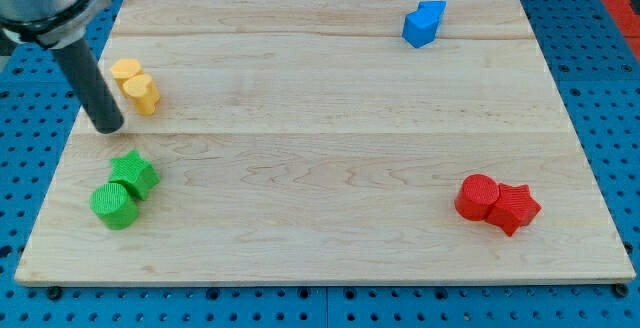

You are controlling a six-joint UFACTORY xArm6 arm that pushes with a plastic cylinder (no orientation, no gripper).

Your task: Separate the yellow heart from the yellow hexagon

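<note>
The yellow hexagon (126, 69) and the yellow heart (143, 93) lie touching each other near the view's top left of the wooden board (320, 148). The heart is just below and right of the hexagon. My tip (108, 127) rests on the board below and left of the heart, a short gap away, touching neither yellow block. The dark rod rises from the tip toward the view's top left.
A green star (136, 173) and a green cylinder (114, 206) sit together at the lower left, below my tip. A red cylinder (477, 197) and a red star (516, 209) touch at the lower right. Blue blocks (424, 24) sit at the top right.
</note>
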